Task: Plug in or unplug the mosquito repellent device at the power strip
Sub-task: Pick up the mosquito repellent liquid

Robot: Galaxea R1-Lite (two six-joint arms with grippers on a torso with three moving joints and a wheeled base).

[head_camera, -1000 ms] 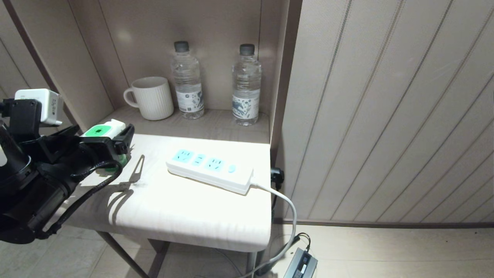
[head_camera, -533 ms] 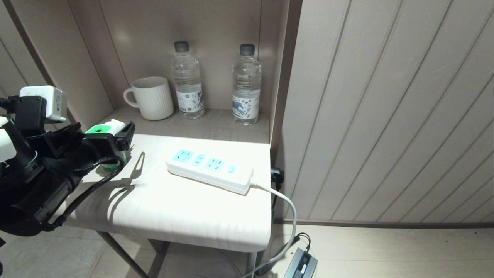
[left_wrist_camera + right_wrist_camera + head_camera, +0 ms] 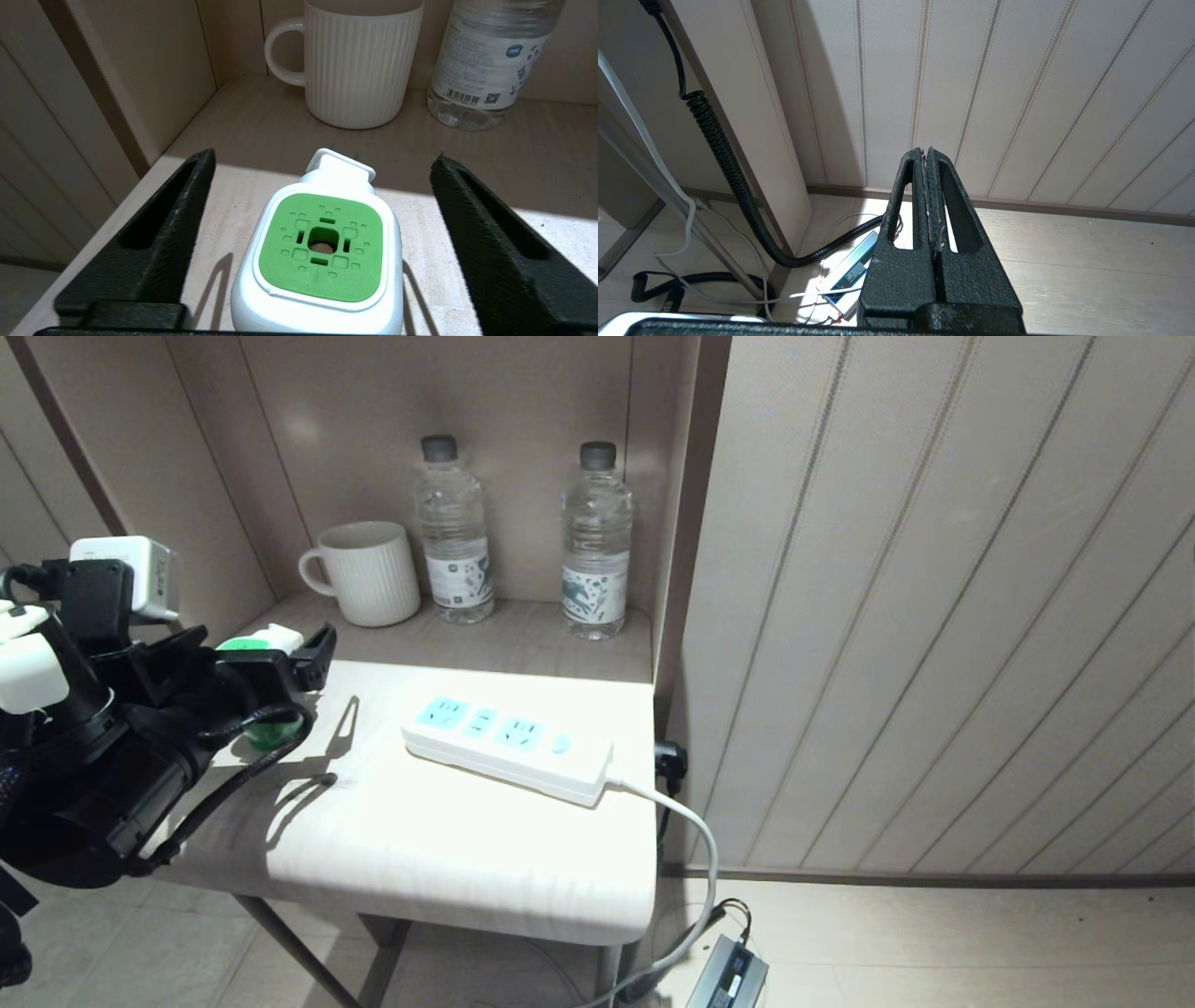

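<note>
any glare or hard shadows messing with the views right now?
Head view: the table is blown out white around the power strip, and the left gripper throws hard shadows. Left wrist view: a sharp sun-shade edge runs behind the mosquito repellent device. Right wrist view: uneven light, with a bright patch on the floor around the charger.

No legible txt; water bottle (image 3: pixel 486 60) label shows barcode, QR.

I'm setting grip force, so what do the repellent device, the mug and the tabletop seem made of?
Device: smooth glossy plastic, white shell with a matte green moulded face. Mug: probably glazed ceramic, ribbed and off-white. Tabletop: looks like pale wood-grain laminate, faint streaks; can't tell for sure.
</note>
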